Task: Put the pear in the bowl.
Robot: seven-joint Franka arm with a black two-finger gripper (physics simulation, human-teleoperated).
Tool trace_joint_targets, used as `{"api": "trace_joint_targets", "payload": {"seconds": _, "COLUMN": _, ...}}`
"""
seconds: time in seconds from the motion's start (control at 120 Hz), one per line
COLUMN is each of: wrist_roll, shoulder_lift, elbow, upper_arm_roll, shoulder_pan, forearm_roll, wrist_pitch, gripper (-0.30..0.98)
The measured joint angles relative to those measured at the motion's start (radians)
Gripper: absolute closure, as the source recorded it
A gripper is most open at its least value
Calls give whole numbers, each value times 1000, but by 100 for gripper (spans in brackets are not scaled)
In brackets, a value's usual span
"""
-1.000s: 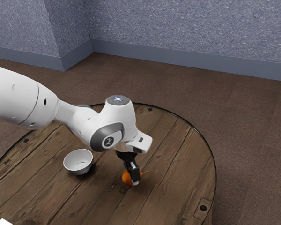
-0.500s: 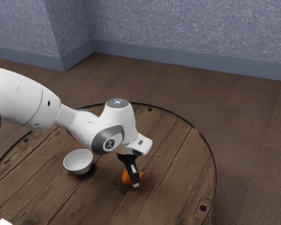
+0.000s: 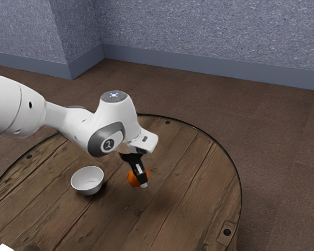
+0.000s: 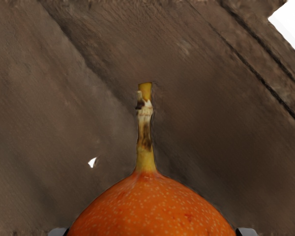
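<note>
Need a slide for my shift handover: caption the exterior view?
The tool grips an orange pear above the wooden table, near the white bowl.

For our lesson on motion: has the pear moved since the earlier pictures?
Yes: the pear has shifted toward the exterior view's left, nearer the unmoved bowl.

Open gap between pincer (image 3: 141,180) and bowl (image 3: 87,185), its raised rim (image 3: 103,177) in the way
</note>
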Motion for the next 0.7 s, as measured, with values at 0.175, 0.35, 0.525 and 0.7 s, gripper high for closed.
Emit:
{"api": "trace_joint_targets", "payload": {"seconds": 0.175, "wrist_roll": -5, "shoulder_lift": -124, "elbow": -91, "upper_arm_roll": 12, "shoulder_pan": 117, "forearm_roll": 2, "wrist_pitch": -8, "gripper": 35}}
{"api": "trace_joint_targets", "payload": {"seconds": 0.35, "wrist_roll": -12, "shoulder_lift": -219, "elbow": -188, "upper_arm_roll": 12, "shoulder_pan": 259, "forearm_roll": 3, "wrist_pitch": -15, "gripper": 36}}
{"api": "trace_joint_targets", "payload": {"seconds": 0.525, "wrist_roll": -19, "shoulder_lift": -266, "elbow": -242, "upper_arm_roll": 11, "shoulder_pan": 325, "forearm_roll": 1, "wrist_pitch": -18, "gripper": 35}}
{"api": "trace_joint_targets", "payload": {"seconds": 0.7, "wrist_roll": -25, "shoulder_lift": -269, "elbow": -245, "upper_arm_roll": 11, "shoulder_pan": 323, "forearm_roll": -6, "wrist_pitch": -22, "gripper": 18}}
